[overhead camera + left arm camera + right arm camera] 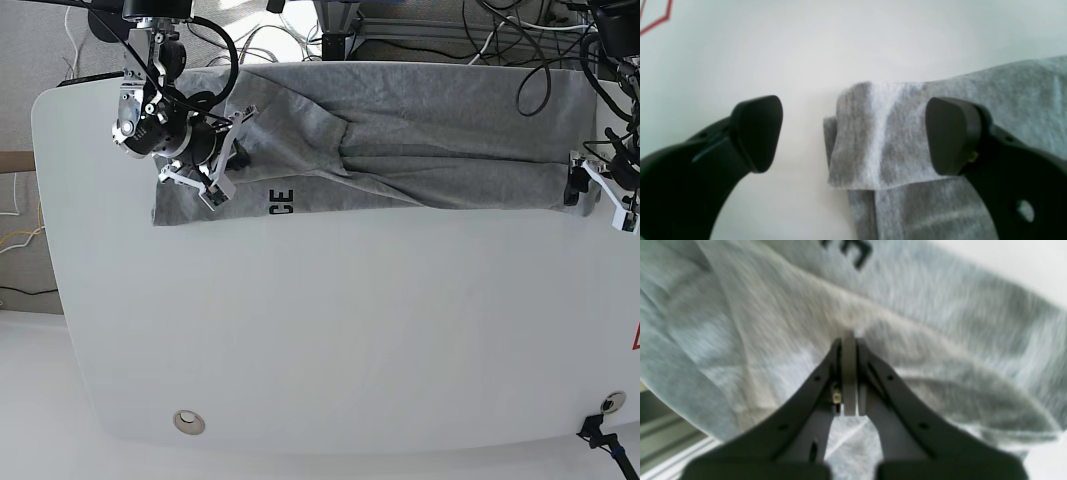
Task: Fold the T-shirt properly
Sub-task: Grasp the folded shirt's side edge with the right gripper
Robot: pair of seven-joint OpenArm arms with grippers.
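The soft heather-grey T-shirt lies rumpled lengthwise across the white table, pinched by the right gripper, its folded corner between the gaping left gripper.

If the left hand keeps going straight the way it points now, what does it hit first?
Most likely the T-shirt: its folded end lies between the open fingers of the left hand, toward the right one. Depth is unclear.
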